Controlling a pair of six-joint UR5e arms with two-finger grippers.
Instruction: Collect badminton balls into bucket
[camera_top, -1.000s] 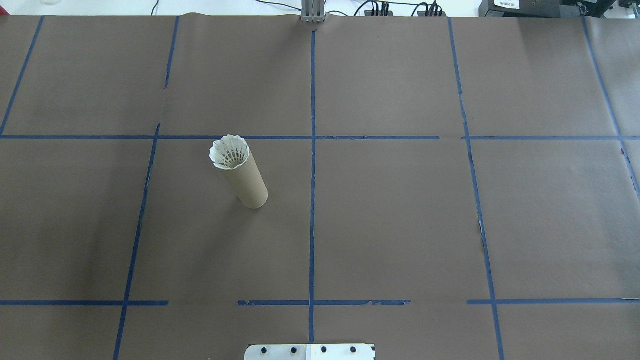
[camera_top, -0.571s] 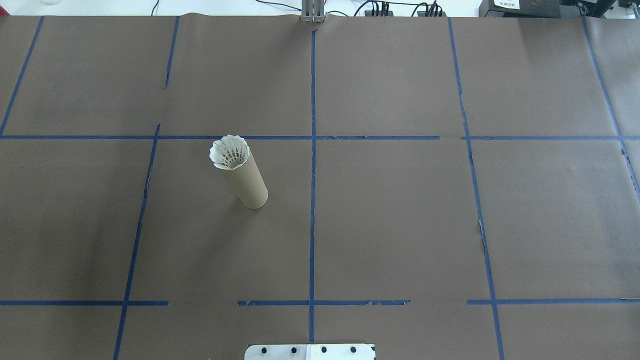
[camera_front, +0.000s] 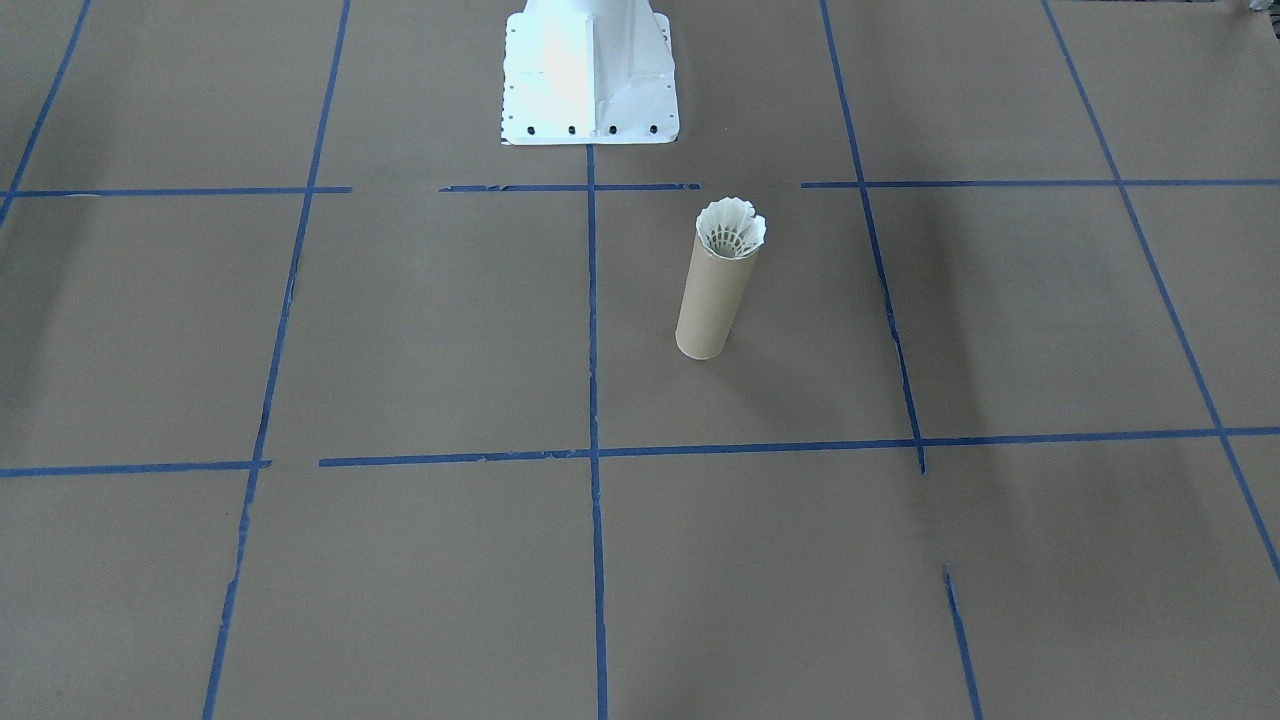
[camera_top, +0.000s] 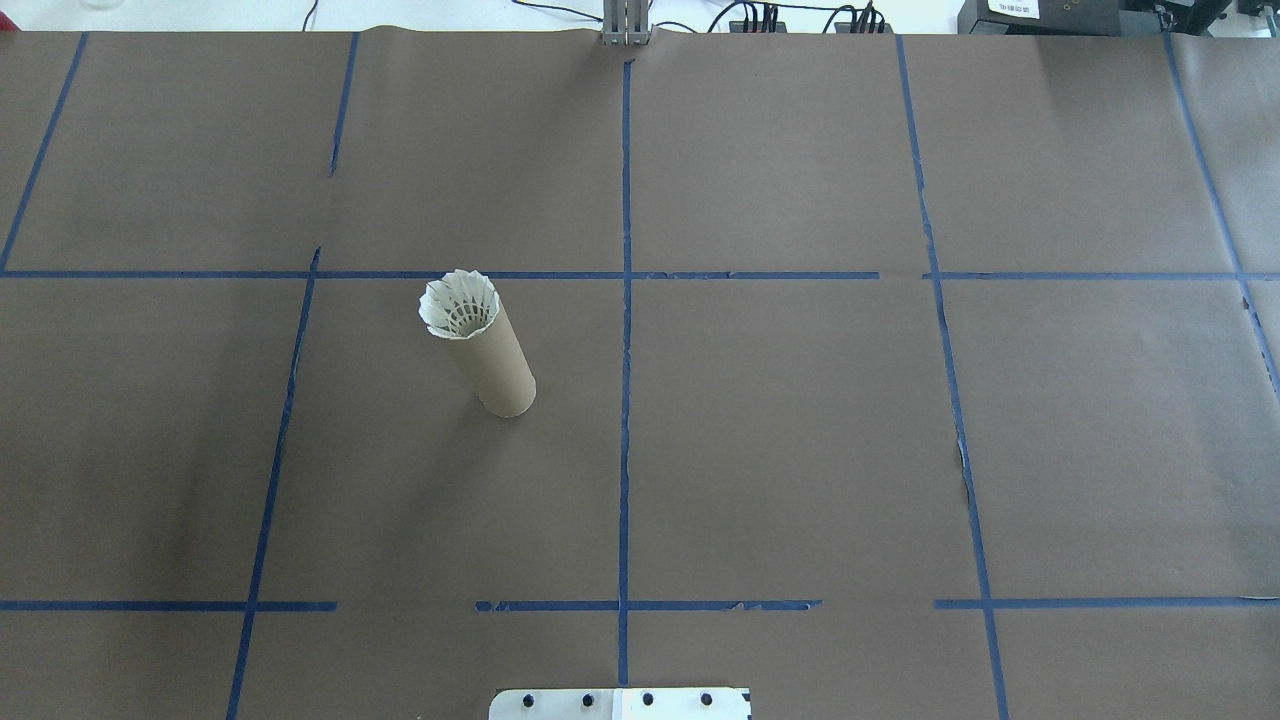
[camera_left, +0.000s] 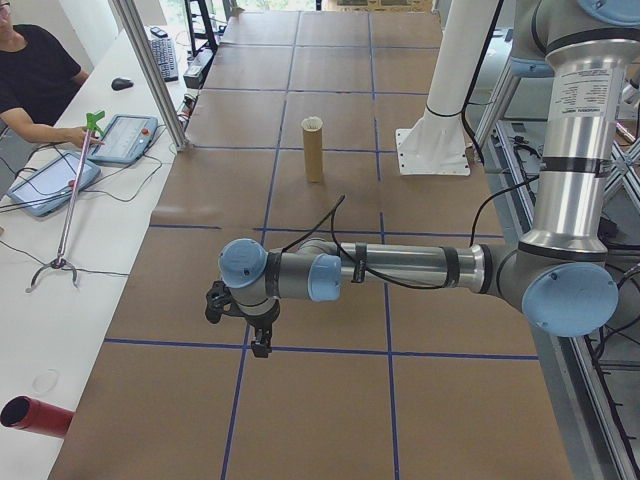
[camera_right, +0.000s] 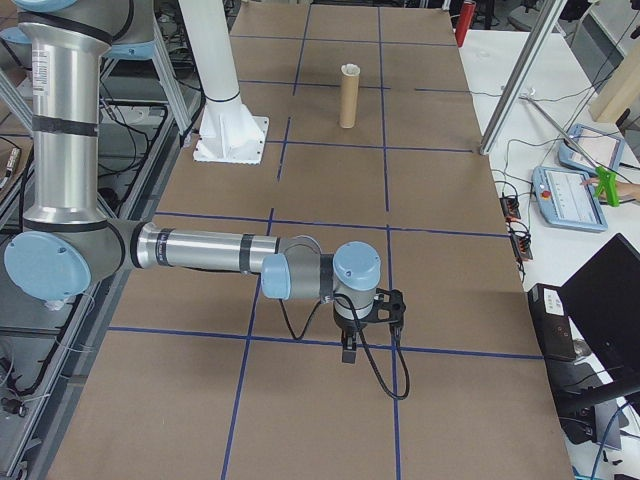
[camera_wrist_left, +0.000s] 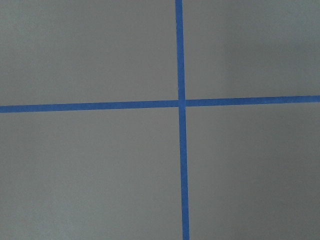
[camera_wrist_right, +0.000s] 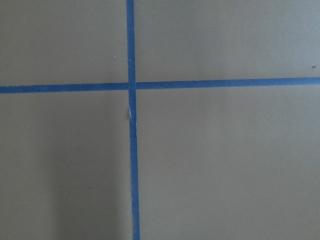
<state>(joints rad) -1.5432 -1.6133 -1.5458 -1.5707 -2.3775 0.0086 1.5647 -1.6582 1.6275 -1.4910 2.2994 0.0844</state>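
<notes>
Shuttlecock (camera_top: 459, 304) sits in the mouth of the cardboard tube (camera_top: 492, 365), skirt flared above the rim; tube upright on the brown paper, robot's left of centre. I read the collecting step as done, with no other shuttlecock in sight. Left gripper (camera_left: 262, 345) and right gripper (camera_right: 347, 352) hang over tape crossings at the table's ends, well apart from the tube; I cannot tell whether the fingers are parted or closed. Next, I judge: nothing beyond parking.
</notes>
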